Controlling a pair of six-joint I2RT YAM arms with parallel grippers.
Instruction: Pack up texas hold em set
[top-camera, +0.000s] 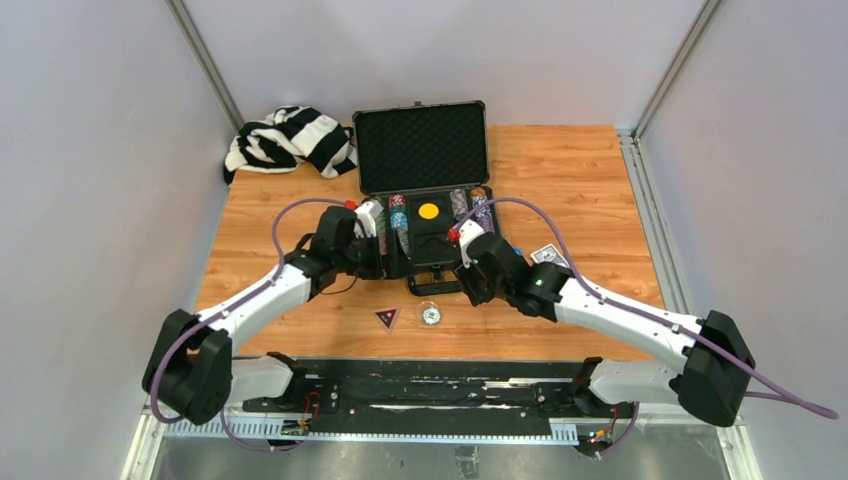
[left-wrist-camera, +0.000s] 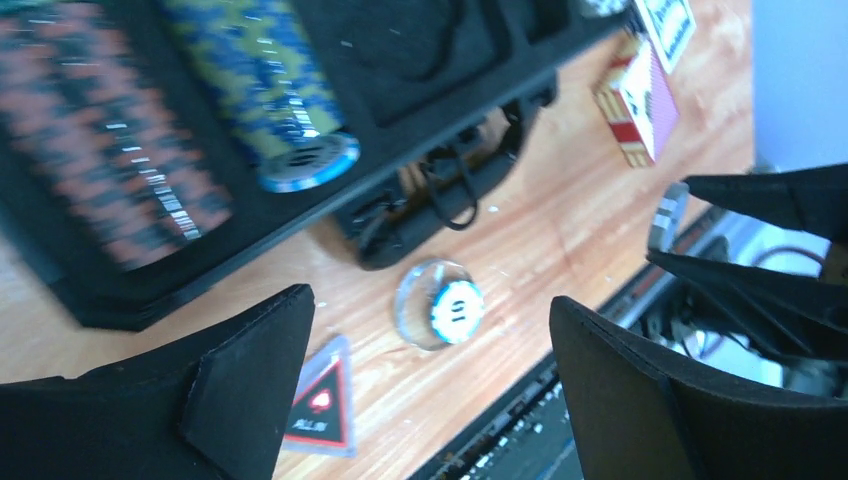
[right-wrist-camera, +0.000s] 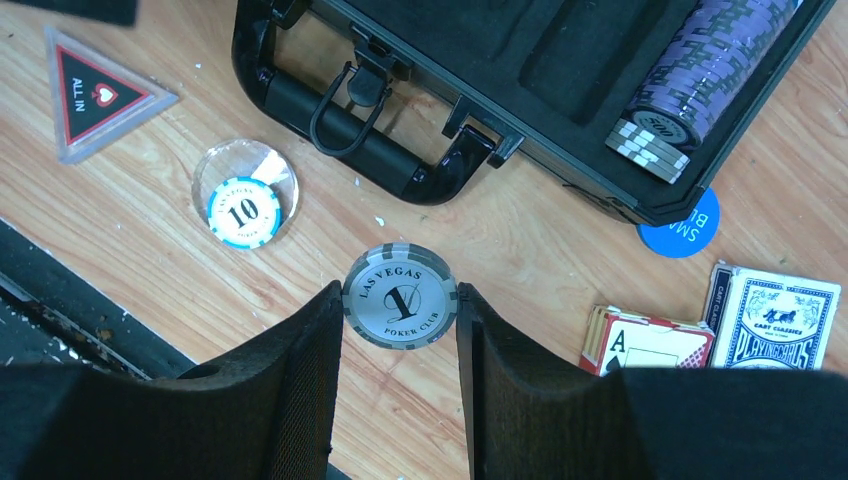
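The black case lies open in the middle of the worktop, toward the far edge. Its foam-lined lid stands upright and its handle faces the near edge. In the tray, a blue-and-yellow chip row lies beside a red-and-dark chip row on the left side. A purple chip row fills a slot on the right side, and a yellow disc sits in the middle compartment.

The right end effector pinches a grey chip by its rim, over the bare wood just in front of the handle. The left end effector is spread wide and holds nothing, near the case's near left corner.

Between the case and the near edge lie a clear round disc with a "10" chip in it and a triangular ALL IN marker, near each other. A blue disc is partly hidden by the case's near right corner. Near it, a red card box and a blue-backed deck lie side by side. A striped cloth is heaped at the far left corner.
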